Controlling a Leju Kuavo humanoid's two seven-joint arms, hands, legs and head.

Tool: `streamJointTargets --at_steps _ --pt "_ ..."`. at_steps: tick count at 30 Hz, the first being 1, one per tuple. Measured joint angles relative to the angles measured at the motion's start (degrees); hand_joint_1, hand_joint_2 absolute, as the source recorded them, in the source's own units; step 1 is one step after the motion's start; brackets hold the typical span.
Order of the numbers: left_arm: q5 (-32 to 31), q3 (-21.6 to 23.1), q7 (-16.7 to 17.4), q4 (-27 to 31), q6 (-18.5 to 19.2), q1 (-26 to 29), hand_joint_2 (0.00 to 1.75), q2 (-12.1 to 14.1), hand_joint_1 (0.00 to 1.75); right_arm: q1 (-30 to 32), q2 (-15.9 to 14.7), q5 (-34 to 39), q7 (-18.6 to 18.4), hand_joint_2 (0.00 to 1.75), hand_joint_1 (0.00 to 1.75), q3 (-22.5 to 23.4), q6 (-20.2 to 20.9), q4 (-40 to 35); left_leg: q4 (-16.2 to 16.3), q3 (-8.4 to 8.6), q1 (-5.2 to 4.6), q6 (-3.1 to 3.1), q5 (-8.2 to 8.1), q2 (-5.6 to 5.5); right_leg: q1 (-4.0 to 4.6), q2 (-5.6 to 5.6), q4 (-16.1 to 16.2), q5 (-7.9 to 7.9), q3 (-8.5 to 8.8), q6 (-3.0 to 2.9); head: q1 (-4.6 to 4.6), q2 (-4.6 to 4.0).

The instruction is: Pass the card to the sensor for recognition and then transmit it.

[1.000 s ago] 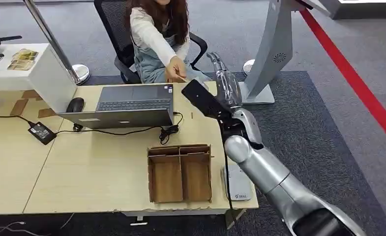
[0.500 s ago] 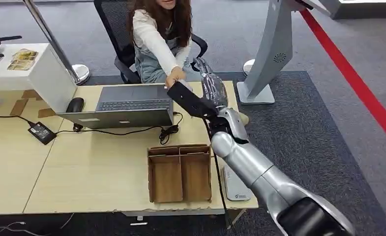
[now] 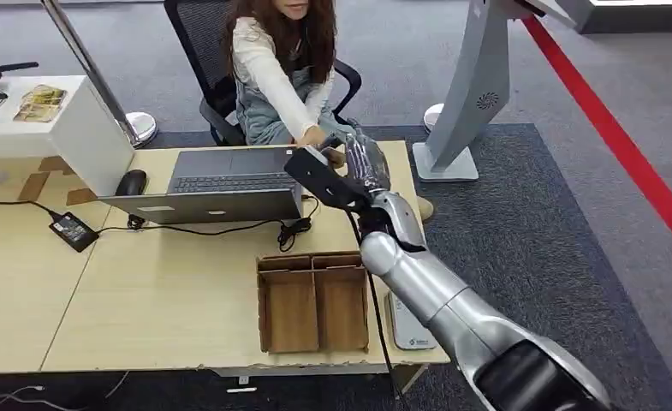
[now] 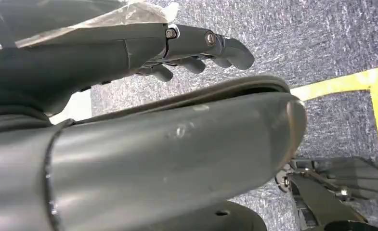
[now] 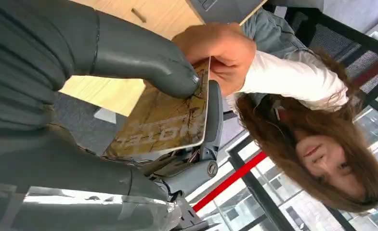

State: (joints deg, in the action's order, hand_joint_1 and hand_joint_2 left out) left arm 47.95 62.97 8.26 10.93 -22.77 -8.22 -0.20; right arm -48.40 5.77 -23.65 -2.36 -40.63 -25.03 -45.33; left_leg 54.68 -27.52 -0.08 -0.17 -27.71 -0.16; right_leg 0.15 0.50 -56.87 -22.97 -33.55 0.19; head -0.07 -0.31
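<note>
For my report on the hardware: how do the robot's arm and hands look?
The right arm is a smooth silver shell with a black cable along it. The right hand has a grey ribbed cover, thick grey thumb and clear plastic wrap. The left hand is dark grey.

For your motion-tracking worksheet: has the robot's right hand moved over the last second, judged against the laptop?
Yes. The right robot hand has swung toward the open grey laptop, now close beside its right corner, where the seated person's hand meets it at the card.

A wooden table (image 3: pixel 169 291) carries a laptop (image 3: pixel 221 181) and cardboard tray (image 3: pixel 313 301).
</note>
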Motion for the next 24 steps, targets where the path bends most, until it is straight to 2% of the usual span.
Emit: streamJointTargets --at_steps 18,20,24 --pt "-0.4 0.1 0.4 0.0 -0.8 0.1 0.00 0.1 0.00 0.2 -0.5 -1.9 -2.0 1.75 1.75 -0.5 -0.7 -0.4 0.0 0.03 -0.02 0.00 0.00 0.01 0.00 0.00 0.0 0.00 0.00 0.00 0.00 -0.02" --pt "-0.1 0.1 0.6 0.0 -1.0 0.1 0.00 0.1 0.00 0.4 -1.3 -3.7 -3.8 1.75 1.75 -0.5 -1.2 -2.3 0.0 0.07 -0.03 0.00 0.00 0.02 0.00 0.01 0.0 0.00 -0.01 0.00 -0.02 -0.02" --pt "0.7 0.1 1.3 0.0 -1.2 0.4 0.00 0.1 0.00 2.3 -5.6 -10.1 -11.1 1.75 1.75 0.3 -0.6 -11.0 0.0 0.09 -0.06 0.00 -0.01 0.00 -0.01 0.02 0.0 0.00 -0.01 0.00 0.02 0.00"
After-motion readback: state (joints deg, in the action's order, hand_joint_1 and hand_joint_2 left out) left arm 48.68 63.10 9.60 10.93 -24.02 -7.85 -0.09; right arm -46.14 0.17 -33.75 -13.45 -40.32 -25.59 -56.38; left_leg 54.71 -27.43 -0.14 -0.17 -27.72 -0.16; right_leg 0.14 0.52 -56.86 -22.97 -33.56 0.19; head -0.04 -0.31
